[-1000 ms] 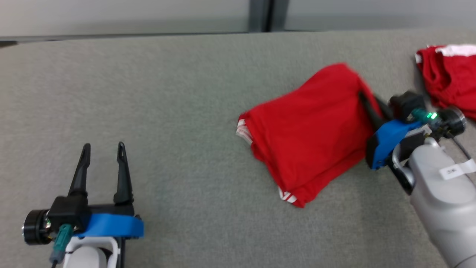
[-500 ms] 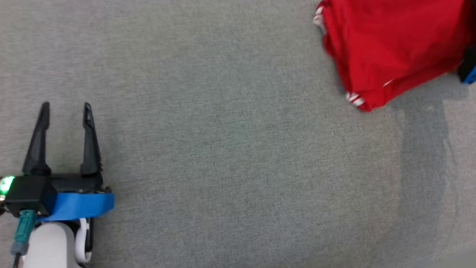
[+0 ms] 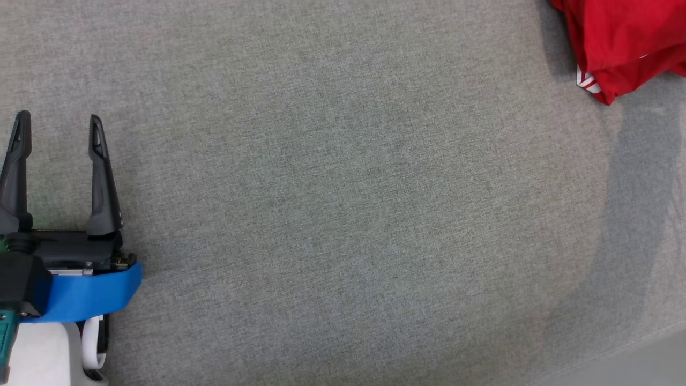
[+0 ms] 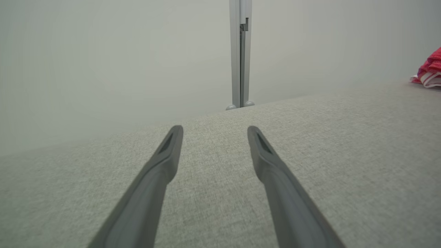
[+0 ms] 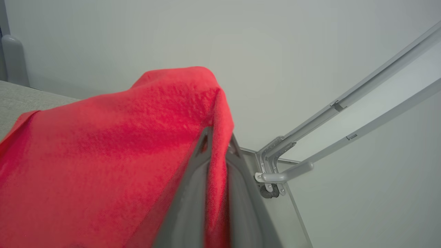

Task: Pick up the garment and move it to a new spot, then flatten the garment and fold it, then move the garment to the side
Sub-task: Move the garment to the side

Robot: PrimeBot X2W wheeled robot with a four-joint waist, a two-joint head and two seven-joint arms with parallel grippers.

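**A:** Where is the garment?

**B:** The red garment [image 3: 627, 37], with white stripes at one hem, is in the upper right corner of the head view. It is cut off by the picture's edge, and it throws a soft shadow on the grey fabric tabletop [image 3: 343, 214].

**A:** Is anything holding it?

**B:** Yes. In the right wrist view the right end effector [image 5: 219, 137] is pinched nearly closed on a fold of the cloth. The fold runs down between its two fingers, and the rest drapes away to the left. Behind it are a pale wall [image 5: 275, 51] and slanting metal rails [image 5: 344, 100].

**A:** And the other arm?

**B:** The left end effector [image 3: 59, 118] is at the lower left of the head view, well apart from the garment. Its dark fingers are spread wide, with the tabletop showing between them. In the left wrist view they point toward an upright metal post [image 4: 240, 51].
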